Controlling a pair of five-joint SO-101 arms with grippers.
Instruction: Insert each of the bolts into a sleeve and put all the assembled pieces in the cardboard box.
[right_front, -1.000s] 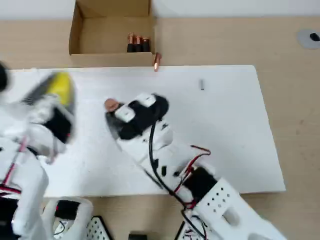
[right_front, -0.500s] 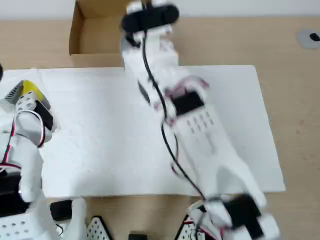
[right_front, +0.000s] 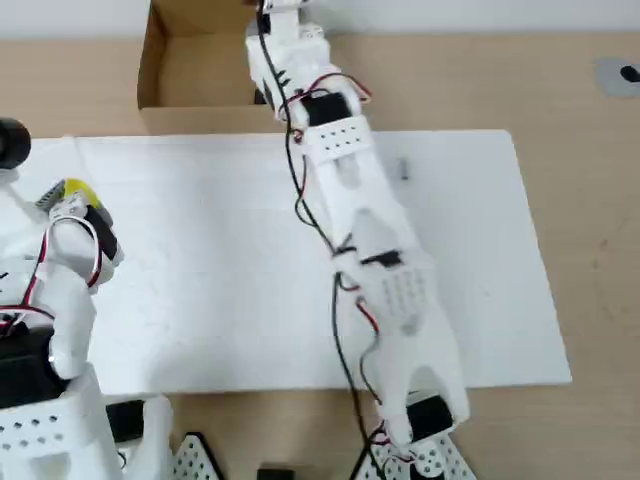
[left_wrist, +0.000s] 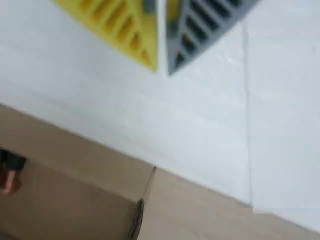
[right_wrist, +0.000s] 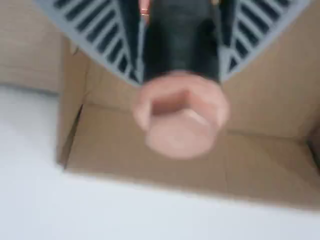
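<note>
My right gripper (right_wrist: 181, 75) is shut on a black sleeve (right_wrist: 182, 35) with a copper bolt head (right_wrist: 180, 120) sticking out of its end. It hangs over the open cardboard box (right_wrist: 150, 155). In the high view the right arm (right_front: 350, 190) stretches across the white board (right_front: 200, 260) to the cardboard box (right_front: 150, 70) at the far edge. My left gripper (left_wrist: 162, 67) is shut and empty, its yellow finger (left_wrist: 115, 25) and grey finger (left_wrist: 205, 25) meeting over the board. It sits at the left side, the yellow finger (right_front: 68, 192) showing from above.
A small grey piece (right_front: 404, 168) lies on the board to the right of the right arm. The left wrist view has the box wall (left_wrist: 75, 200) past the board's edge and something copper (left_wrist: 7, 180) at the picture's border. Bare wooden table (right_front: 580, 200) surrounds the board.
The right arm swung from the middle of the board up to the box, carrying the sleeved bolt. The left arm drew back toward the left near side.
</note>
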